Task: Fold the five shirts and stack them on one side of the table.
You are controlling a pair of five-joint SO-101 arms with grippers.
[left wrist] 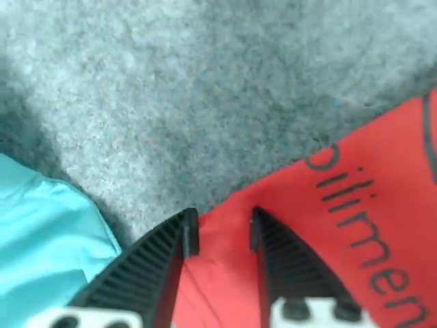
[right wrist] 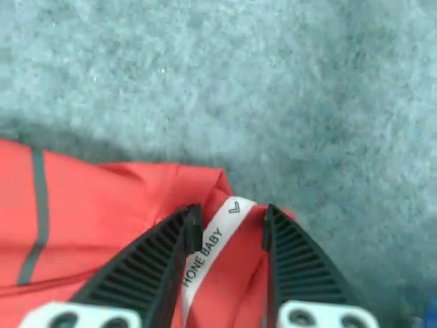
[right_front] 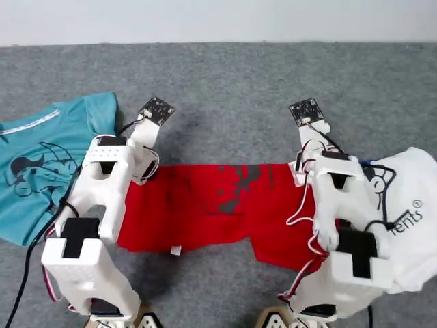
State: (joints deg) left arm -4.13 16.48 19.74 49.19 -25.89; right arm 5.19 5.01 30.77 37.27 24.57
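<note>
red shirt [right_front: 205, 219] under left claw [left wrist: 218, 229], right claw [right wrist: 230, 222]

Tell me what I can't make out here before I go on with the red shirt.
- Red shirt: in the high view both far corners and its near right part lie under the arms.
- Teal shirt: cut off by the high view's left edge, partly under the left arm.
- White shirt: cut off by the right edge, partly under the right arm; folded or not, unclear.
</note>
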